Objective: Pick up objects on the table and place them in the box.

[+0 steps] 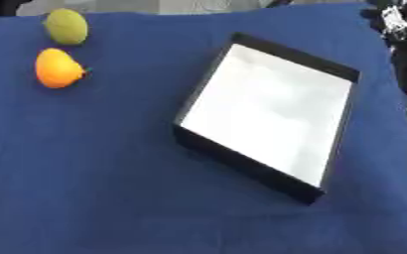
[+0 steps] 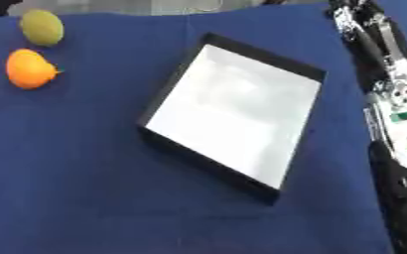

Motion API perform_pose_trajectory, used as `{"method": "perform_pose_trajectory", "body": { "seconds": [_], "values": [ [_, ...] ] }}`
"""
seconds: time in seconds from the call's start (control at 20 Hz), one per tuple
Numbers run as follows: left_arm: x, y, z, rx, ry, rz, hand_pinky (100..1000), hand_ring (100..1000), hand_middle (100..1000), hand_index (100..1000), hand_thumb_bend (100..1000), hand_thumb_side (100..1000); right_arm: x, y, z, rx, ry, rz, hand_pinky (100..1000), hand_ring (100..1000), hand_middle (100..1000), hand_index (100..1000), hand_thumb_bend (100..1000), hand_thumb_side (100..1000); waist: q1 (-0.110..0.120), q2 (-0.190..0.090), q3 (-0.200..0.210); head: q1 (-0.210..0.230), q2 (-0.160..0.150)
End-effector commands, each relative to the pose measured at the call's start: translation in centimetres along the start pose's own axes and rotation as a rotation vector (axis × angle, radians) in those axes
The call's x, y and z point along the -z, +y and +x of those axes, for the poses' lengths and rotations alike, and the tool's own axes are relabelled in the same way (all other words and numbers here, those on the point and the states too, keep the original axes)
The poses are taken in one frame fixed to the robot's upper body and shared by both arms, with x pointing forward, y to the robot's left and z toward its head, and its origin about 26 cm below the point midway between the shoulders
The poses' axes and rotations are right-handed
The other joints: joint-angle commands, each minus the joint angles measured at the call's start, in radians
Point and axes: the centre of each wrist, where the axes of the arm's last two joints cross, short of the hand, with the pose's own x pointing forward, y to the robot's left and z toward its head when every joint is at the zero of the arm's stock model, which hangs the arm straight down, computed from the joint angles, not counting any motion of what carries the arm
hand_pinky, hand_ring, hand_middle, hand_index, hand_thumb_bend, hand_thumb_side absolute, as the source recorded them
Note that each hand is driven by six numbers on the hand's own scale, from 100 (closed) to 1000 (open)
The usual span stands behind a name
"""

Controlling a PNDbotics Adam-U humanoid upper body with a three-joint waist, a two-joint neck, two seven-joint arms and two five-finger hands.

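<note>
Your right arm [image 2: 389, 99] ran along the box's [image 1: 209, 82] right side, its hand's fingers unreadable at the far corner. The orange fruit [image 1: 57, 68] and green fruit [image 1: 66, 27] lay well left of the box, across it from that arm.

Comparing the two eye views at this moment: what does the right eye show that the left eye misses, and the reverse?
Only the right eye view shows the long run of the right arm, black and silver with white and green parts, down the right edge. The left eye view adds nothing of its own; it catches just slivers of that arm at its right edge. Both show the blue cloth, the black box with nothing in it, and the green fruit and orange fruit at far left. No hand shows clearly in either.
</note>
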Motion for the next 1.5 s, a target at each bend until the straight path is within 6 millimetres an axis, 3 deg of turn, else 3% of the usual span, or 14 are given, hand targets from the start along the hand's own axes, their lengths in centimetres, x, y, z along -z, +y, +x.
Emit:
{"method": "perform_pose_trajectory", "body": {
  "seconds": [0.05, 0.35, 0.55, 0.6, 0.65, 0.95, 1.5],
  "values": [
    [1.2, 2.5, -0.7, 0.173, -0.023, -0.093, 825, 805, 847, 907, 100, 532, 0.3, -0.7, 0.6, -0.037, -0.016, 0.006, 981, 863, 838, 833, 100, 599, 0.000, -0.024, 0.001, -0.001, 0.005],
    [2.7, 6.5, -2.6, 0.377, -0.019, -0.240, 847, 831, 862, 912, 112, 525, 0.5, -0.3, 0.6, -0.035, -0.018, 0.026, 980, 863, 838, 833, 100, 602, -0.007, -0.020, -0.015, 0.021, 0.005],
    [3.4, 7.1, -4.1, 0.433, -0.006, -0.329, 852, 840, 863, 906, 321, 424, 0.5, -0.2, 0.5, -0.038, -0.014, 0.036, 980, 863, 838, 832, 100, 605, -0.005, -0.017, -0.021, 0.029, 0.006],
    [3.6, 7.0, -4.4, 0.447, 0.002, -0.352, 856, 845, 863, 902, 371, 373, 0.5, -0.2, 0.5, -0.039, -0.014, 0.040, 980, 863, 837, 832, 100, 604, -0.005, -0.017, -0.022, 0.032, 0.006],
    [3.8, 6.9, -4.7, 0.458, 0.013, -0.375, 857, 846, 863, 902, 381, 362, 0.5, -0.1, 0.5, -0.039, -0.014, 0.043, 980, 863, 837, 832, 100, 604, -0.004, -0.017, -0.023, 0.033, 0.007],
    [5.6, 5.2, -6.4, 0.498, 0.048, -0.517, 868, 853, 843, 902, 479, 105, 0.5, 0.0, 0.4, -0.040, -0.010, 0.052, 979, 862, 835, 831, 100, 607, -0.004, -0.017, -0.026, 0.036, 0.007],
    [8.9, 1.8, -7.7, 0.514, 0.065, -0.738, 869, 859, 855, 897, 501, 100, 0.6, 0.3, 0.3, -0.032, -0.010, 0.063, 978, 862, 833, 827, 100, 610, -0.008, -0.013, -0.032, 0.039, 0.007]
  ]
}}
